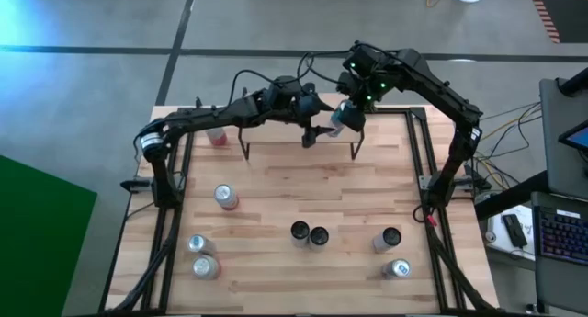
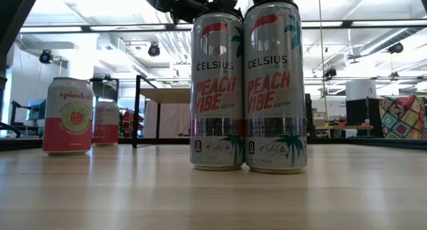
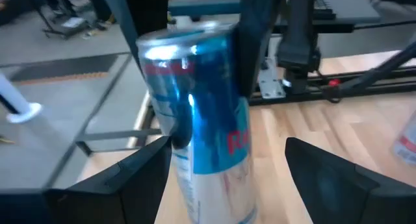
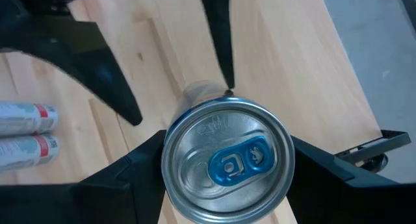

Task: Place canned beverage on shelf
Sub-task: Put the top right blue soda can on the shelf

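Note:
A blue and silver can [image 3: 201, 113] is at the far middle of the table, over the low shelf [image 1: 276, 136] with its light plank and black legs; the low view shows the shelf far back [image 2: 167, 95]. My right gripper [image 1: 347, 115] is shut on the can. The right wrist view looks down on the can's top [image 4: 227, 160]. My left gripper [image 1: 310, 133] is open, with its fingers on either side of the can's lower half [image 3: 214, 185] and a clear gap on one side. The can's bottom is out of view. My right gripper pinches the can's upper half [image 4: 174, 160] between its two fingers, one on each opposite side. The fingers [image 3: 250, 49] come from above, pointing down along the can. The can stands nearly upright, a little tilted. Whether its bottom rests on the shelf does not show.
Two tall Celsius cans [image 1: 310, 233] stand together at the near middle, close to the low camera [image 2: 247, 90]. A red and white can [image 1: 218, 136] stands left of the shelf. Other cans stand at the left [image 1: 226, 198], near left [image 1: 201, 255] and near right [image 1: 392, 253].

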You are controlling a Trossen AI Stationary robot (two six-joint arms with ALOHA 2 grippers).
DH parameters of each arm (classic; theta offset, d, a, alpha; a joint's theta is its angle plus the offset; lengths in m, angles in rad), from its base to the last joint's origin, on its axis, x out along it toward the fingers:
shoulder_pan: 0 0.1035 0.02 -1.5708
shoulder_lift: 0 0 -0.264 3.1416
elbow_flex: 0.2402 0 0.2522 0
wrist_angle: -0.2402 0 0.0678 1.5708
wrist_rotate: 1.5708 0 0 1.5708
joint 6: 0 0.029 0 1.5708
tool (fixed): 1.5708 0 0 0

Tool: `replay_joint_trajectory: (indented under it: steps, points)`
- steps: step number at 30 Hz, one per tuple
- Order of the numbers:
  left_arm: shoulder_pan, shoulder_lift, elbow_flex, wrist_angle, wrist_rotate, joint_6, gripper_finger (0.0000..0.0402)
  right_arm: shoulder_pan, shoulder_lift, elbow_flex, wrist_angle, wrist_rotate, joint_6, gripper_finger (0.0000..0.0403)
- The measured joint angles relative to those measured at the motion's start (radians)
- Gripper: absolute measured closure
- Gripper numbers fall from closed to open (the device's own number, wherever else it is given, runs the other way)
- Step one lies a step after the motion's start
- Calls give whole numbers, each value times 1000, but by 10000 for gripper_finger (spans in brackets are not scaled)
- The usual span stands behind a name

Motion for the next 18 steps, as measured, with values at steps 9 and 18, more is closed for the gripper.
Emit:
replay_joint_trajectory:
  steps: [9, 18]
  points:
    - [2, 14, 0, 12, -21, -50, 115, 38, 0, 0, 24, 1, -16, 163]
    - [1, 14, -1, 21, 0, -50, 135, 56, 0, 0, 25, 4, -42, 163]
